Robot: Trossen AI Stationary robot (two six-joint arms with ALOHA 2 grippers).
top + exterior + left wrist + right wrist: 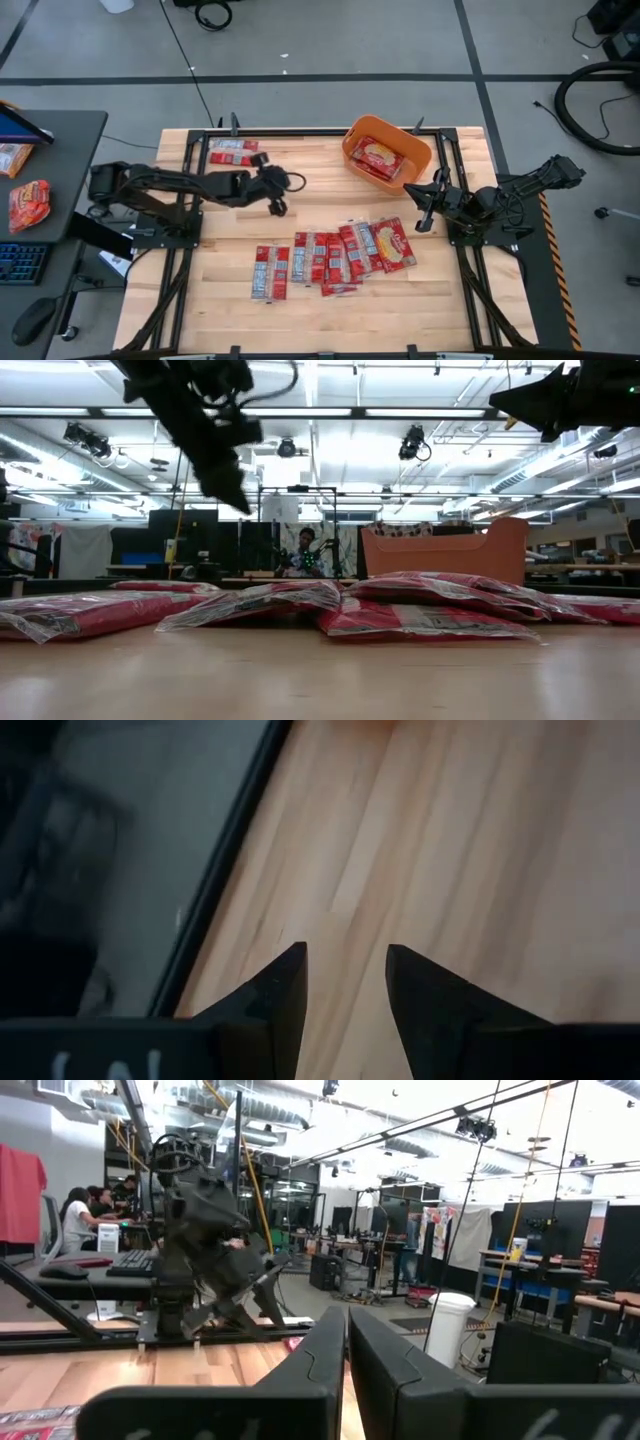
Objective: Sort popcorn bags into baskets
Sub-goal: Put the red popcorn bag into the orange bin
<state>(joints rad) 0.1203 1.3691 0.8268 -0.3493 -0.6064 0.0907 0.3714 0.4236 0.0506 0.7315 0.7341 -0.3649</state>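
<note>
Closest to the low camera I see bare wooden table (300, 680), then the row of red bags (430, 618) lying flat across the middle, overlapping each other. From above, that row of bags (330, 258) sits at about 6 o'clock from table centre, five or so packets fanned side by side, the widest one with a cream centre at the row's 3 o'clock end.

My left gripper (275, 194) hangs over bare wood at about 10 o'clock from the row, empty. Its wrist view shows the fingers (285, 995) slightly spread with only plank between them, beside the table's dark edge rail (225, 870). One more bag (234, 153) lies by itself at 11 o'clock on the table, just behind that gripper.

The orange tub (388, 150) stands at 1 o'clock, near the far edge, with at least one bag (377, 159) already inside it. In the low view the tub (445, 550) rises behind the row.

My right gripper (426, 204) waits at 3 o'clock, just beside the tub's near corner, holding nothing. Its wrist view shows the fingers (310, 1365) pressed nearly together, looking across at the left arm (205, 1250).

Off the table at 9 o'clock, a dark side desk (70, 130) carries a puffy orange pouch (28, 204).
</note>
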